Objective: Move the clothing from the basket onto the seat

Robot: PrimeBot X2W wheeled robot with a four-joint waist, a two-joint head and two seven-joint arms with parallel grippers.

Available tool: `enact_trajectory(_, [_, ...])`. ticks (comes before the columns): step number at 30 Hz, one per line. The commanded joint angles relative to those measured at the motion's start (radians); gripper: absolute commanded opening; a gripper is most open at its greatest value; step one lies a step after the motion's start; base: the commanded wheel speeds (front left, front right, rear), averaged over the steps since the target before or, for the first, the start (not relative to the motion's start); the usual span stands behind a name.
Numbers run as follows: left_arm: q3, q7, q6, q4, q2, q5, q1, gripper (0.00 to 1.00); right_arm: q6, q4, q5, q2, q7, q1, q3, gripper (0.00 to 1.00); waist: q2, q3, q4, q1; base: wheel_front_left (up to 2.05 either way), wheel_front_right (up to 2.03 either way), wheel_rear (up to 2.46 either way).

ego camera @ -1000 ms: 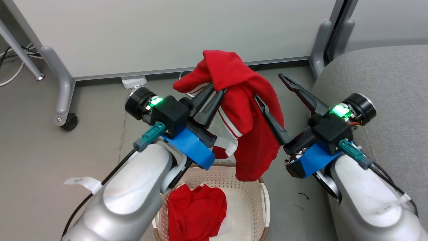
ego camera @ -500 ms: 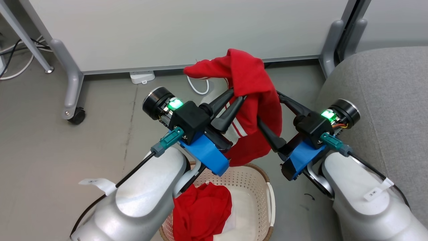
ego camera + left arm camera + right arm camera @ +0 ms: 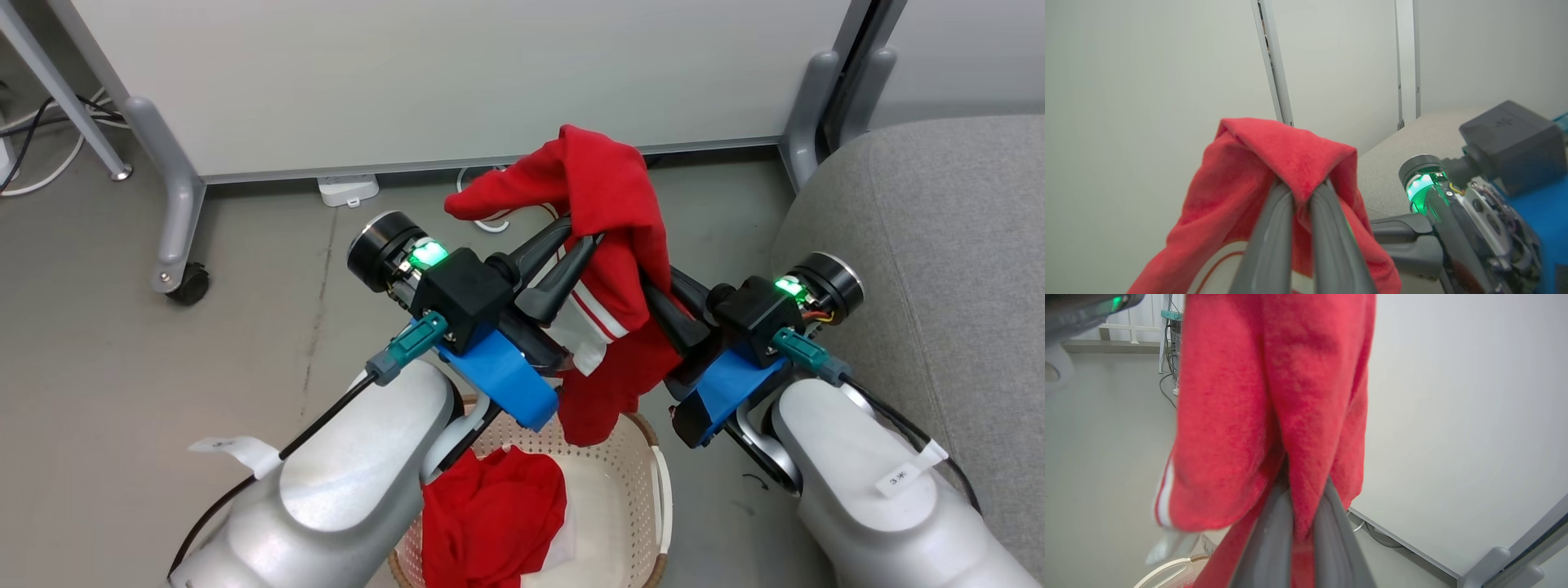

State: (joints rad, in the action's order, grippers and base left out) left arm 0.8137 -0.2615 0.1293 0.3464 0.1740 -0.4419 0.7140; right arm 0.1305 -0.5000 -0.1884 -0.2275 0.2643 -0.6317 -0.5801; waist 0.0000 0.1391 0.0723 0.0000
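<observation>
Change logged: a second ago the right tool (image 3: 1304, 494) stood wide open at the 3 o'clock side of the bright red soft garment with white stripes (image 3: 608, 204). Now its two long dark fingers are pinched tight on a fold of that cloth. The left tool (image 3: 578, 234) is also clamped narrow on the upper fold.

The garment hangs between both tools. Its tail dangles at 6 o'clock over the cream-white perforated plastic basket (image 3: 657, 498); we cannot tell whether it touches the rim. The plain red garment (image 3: 490, 514) lies inside the basket.

The large light grey upholstered seat cushion (image 3: 939, 229) sits at 3 o'clock. We judge the two-tool hold secured and the left tool's letting go to be next, with one garment still to fetch.
</observation>
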Motion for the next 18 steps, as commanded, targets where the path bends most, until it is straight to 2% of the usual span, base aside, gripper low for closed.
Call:
enact_trajectory(1, [-0.007, -0.005, 0.002, -0.005, 0.002, -0.004, -0.001, 0.0, 0.0, 0.003, -0.009, 0.004, 0.0, 0.017, 0.004, 0.0, 0.0, -0.001, 0.0, 0.0, 0.0, 0.0, 0.0])
enact_trajectory(17, [-0.017, -0.005, 0.001, 0.001, 0.004, 0.003, -0.019, 0.0, 0.0, 0.025, -0.02, 0.007, 0.0, 0.033, 0.03, 0.0, 0.0, 0.004, -0.004, 0.0, 0.0, 0.0, 0.0])
enact_trajectory(18, [-0.018, -0.005, 0.001, 0.003, 0.004, 0.005, -0.02, 0.42, 0.0, 0.026, -0.021, 0.007, 0.0, 0.032, 0.035, 0.0, 0.0, 0.006, -0.004, 0.0, 0.0, 0.0, 0.0])
